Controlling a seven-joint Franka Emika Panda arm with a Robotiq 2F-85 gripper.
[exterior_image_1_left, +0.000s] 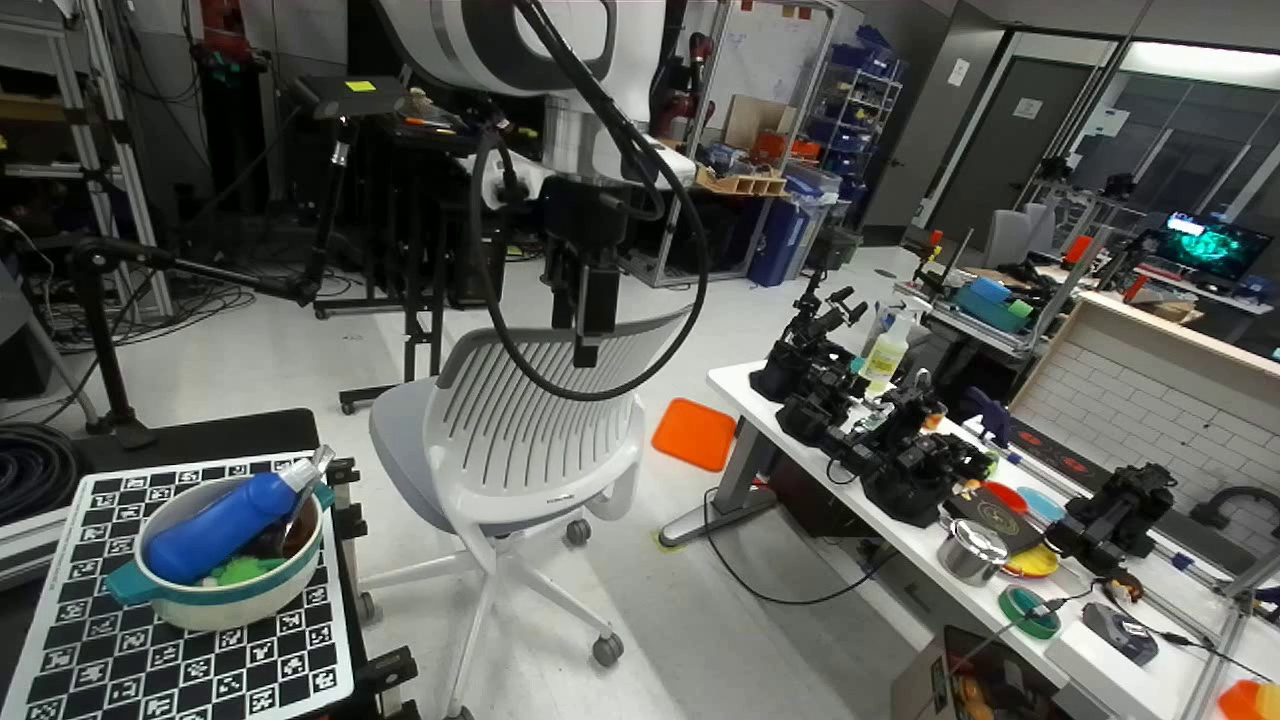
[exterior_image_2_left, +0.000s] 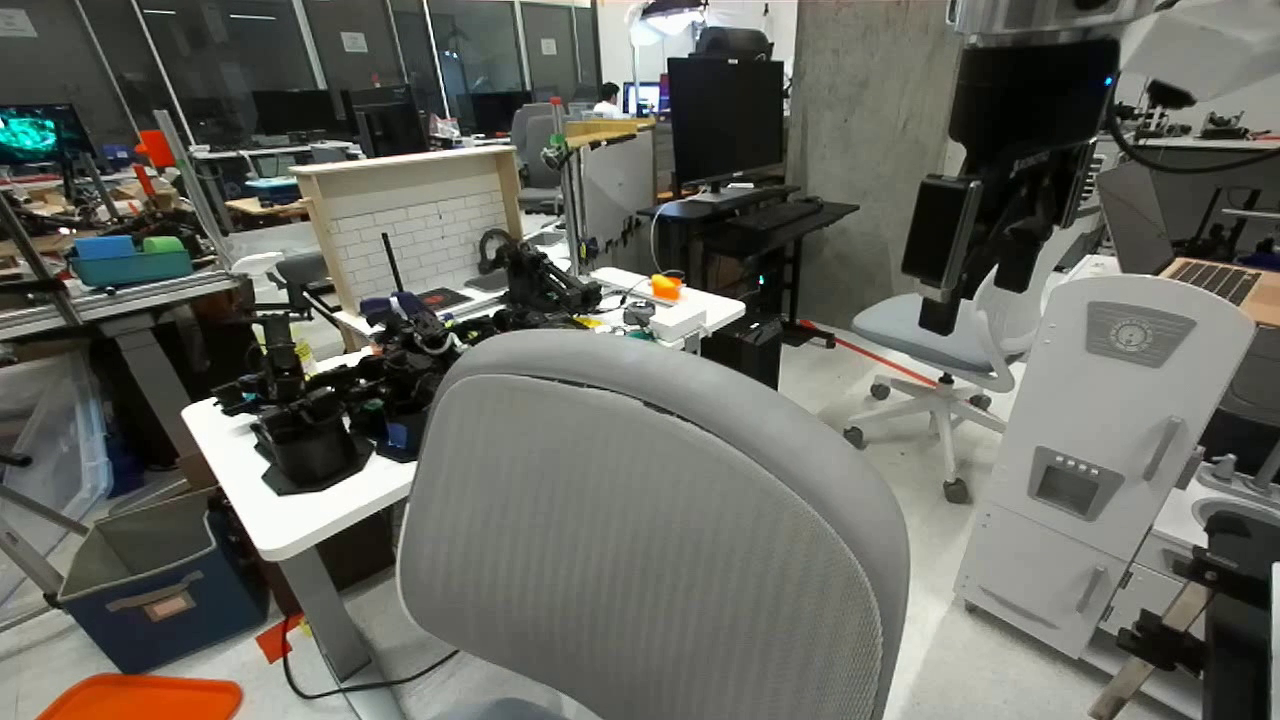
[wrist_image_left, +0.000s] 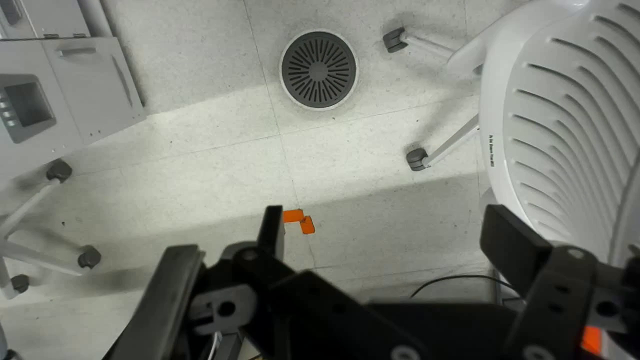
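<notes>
My black gripper hangs in the air, fingers down, in both exterior views (exterior_image_1_left: 588, 340) (exterior_image_2_left: 972, 290). In the wrist view the gripper (wrist_image_left: 382, 220) has its two fingers wide apart with nothing between them. Below it is the pale floor with orange tape pieces (wrist_image_left: 307, 225). A white chair with a slotted back (exterior_image_1_left: 540, 430) stands close to it; its back also shows at the right of the wrist view (wrist_image_left: 565, 130). Away from the gripper, a cream and teal pot (exterior_image_1_left: 225, 608) holds a blue bottle (exterior_image_1_left: 220, 525) and a green item (exterior_image_1_left: 240, 570).
The pot sits on a checkered marker board (exterior_image_1_left: 190, 680). A white table (exterior_image_1_left: 745, 385) carries several black robot arms (exterior_image_1_left: 910, 480) and a metal pot (exterior_image_1_left: 972, 552). A white toy fridge (exterior_image_2_left: 1110, 450) stands beside the gripper. An orange mat (exterior_image_1_left: 695, 434) and a round drain (wrist_image_left: 318, 70) are on the floor.
</notes>
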